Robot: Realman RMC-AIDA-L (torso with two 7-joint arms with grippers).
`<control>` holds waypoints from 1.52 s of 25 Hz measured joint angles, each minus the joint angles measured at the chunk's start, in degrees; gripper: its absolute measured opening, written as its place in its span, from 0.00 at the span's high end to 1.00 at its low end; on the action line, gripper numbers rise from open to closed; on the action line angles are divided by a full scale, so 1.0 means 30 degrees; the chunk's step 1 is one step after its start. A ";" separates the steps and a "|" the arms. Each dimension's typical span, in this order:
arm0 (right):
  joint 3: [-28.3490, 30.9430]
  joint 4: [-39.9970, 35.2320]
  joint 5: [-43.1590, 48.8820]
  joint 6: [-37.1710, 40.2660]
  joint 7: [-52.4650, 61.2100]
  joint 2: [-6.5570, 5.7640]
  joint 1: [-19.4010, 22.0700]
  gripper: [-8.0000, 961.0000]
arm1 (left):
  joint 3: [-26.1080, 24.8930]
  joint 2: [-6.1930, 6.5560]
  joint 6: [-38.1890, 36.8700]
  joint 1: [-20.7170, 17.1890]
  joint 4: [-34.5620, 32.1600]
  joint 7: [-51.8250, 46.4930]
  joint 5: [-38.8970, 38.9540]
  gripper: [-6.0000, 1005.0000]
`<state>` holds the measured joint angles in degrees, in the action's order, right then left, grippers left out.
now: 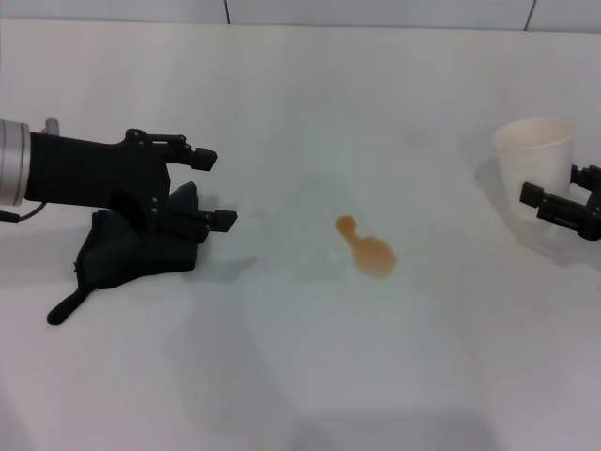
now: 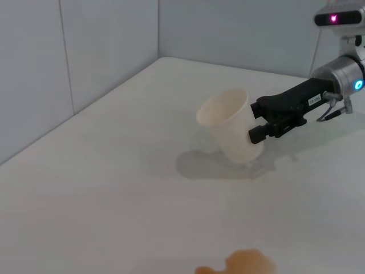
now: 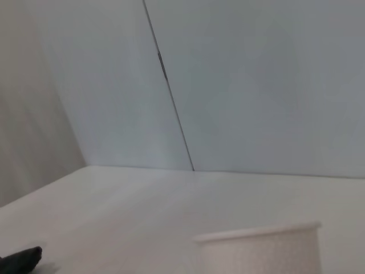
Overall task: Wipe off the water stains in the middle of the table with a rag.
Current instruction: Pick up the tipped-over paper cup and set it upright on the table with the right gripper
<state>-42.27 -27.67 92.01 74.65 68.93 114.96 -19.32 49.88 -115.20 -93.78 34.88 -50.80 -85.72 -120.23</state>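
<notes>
Bare table (image 1: 282,141) between rag (image 1: 141,246), stains (image 1: 368,250)

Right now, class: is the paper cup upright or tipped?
Tipped. The paper cup leans with its mouth angled sideways, gripped by the right gripper on the table.

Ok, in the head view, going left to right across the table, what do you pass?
Rag with the left gripper over it → water stains → paper cup → right gripper at the cup's near right side.
</notes>
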 joint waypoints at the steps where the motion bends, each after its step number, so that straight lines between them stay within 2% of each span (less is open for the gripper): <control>1: 0.0000 0.0063 -0.0023 0.0000 -0.0104 -0.0006 0.0043 0.21 | -0.0001 -0.0001 0.0000 -0.0001 -0.0001 -0.0006 0.0000 0.13; 38: 0.0034 0.1772 -0.0757 -0.0320 -0.0486 0.0000 0.0702 0.20 | 0.0104 -0.0006 -0.0228 0.0180 -0.0001 -0.0196 -0.0052 0.13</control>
<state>-42.17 -22.36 89.73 73.69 67.47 114.96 -17.22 50.19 -115.22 -94.47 35.42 -50.80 -86.30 -120.39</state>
